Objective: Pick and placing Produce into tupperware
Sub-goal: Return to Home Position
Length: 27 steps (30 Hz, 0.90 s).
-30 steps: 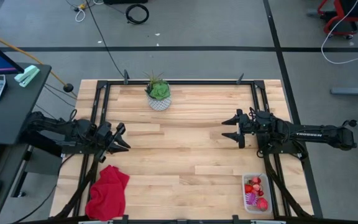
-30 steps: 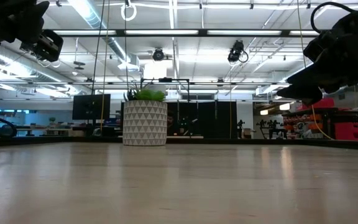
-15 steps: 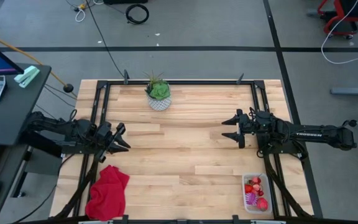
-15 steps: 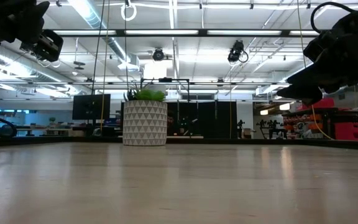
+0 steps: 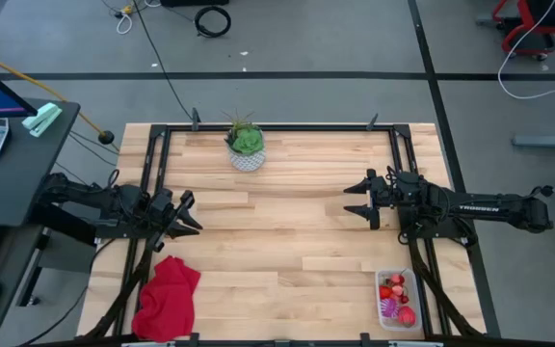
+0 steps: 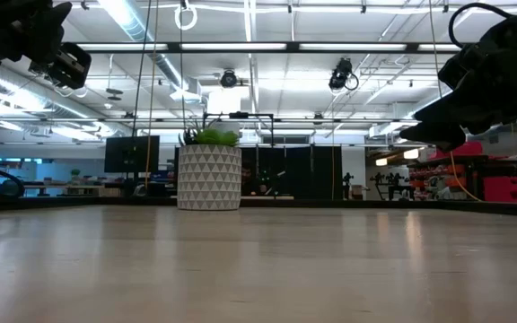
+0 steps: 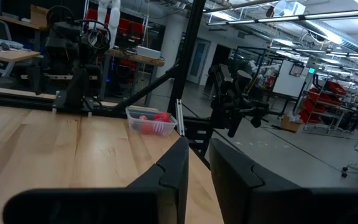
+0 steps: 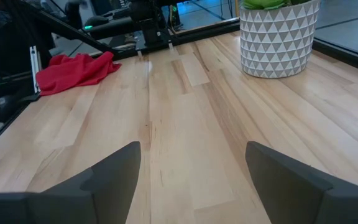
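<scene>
1. Surroundings. The table point(image 5: 287, 260) is light wood, bounded by a black frame point(image 5: 277, 126). A green plant point(image 5: 247, 140) in a white patterned pot point(image 5: 247, 161) stands near the far edge, a little left of centre and well apart from both of my grippers. A red cloth point(image 5: 169, 297) lies crumpled at the near left corner. A dark desk point(image 5: 8, 164) stands off the table on my left.

2. Grippers. My left gripper point(image 5: 191, 213) hangs over the left edge of the table, just beyond the cloth, pointing across toward the right. Its jaws stand a narrow gap apart and hold nothing. My right gripper point(image 5: 347, 201) hangs over the right half, pointing left. Its jaws are spread wide and hold nothing.

3. Task items. The tupperware point(image 5: 379, 294) sits at the near right corner, beside the base of my right arm and well apart from both grippers. The produce point(image 5: 398, 287) lies inside it, with a purple ribbed ball point(image 5: 389, 307) toward the near end.

4. Limits of view.
- High view: the red pieces merge, so I cannot separate them.
- Left wrist view: it sees the tub side-on across the table. Red shows through its wall, and the ball can be made out as a striped patch.
- Right wrist view: it shows the cloth and the pot, whose top is cut off. The tub is outside this view.
- Low view: it shows the pot and plant, with my arms only as dark shapes in the upper corners. Neither the tub nor the cloth appears there.
</scene>
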Each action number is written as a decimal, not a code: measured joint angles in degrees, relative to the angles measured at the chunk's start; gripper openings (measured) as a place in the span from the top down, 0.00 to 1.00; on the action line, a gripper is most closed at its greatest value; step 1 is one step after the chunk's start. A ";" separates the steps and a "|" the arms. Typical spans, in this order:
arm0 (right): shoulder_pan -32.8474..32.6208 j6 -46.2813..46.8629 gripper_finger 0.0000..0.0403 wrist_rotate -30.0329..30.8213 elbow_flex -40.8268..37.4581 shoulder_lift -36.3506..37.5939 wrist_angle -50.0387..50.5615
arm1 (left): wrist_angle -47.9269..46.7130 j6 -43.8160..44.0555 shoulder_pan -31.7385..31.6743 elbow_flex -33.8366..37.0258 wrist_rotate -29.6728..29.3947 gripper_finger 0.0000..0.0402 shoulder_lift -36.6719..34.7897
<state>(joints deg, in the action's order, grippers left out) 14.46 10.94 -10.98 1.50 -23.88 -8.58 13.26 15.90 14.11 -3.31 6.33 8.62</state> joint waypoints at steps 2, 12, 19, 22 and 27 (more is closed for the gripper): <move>0.02 0.00 0.26 0.00 0.00 -0.02 0.00 | 0.00 0.00 0.00 0.00 0.00 0.83 0.00; 0.00 0.00 0.26 0.01 0.00 -0.02 0.00 | 0.00 0.00 -0.01 0.00 0.00 0.81 0.00; 0.00 0.01 0.26 0.02 0.00 0.00 0.00 | 0.00 0.00 -0.01 0.00 0.00 0.82 0.00; 0.02 0.02 0.26 0.02 0.00 0.00 0.00 | 0.02 0.02 0.00 0.00 0.00 0.83 0.00; 0.01 0.01 0.26 0.02 0.00 -0.01 0.01 | 0.00 0.00 0.00 0.00 0.00 0.82 0.00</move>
<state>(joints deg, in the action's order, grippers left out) 14.47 10.95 -10.96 1.50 -23.89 -8.57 13.26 15.90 14.11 -3.31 6.33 8.62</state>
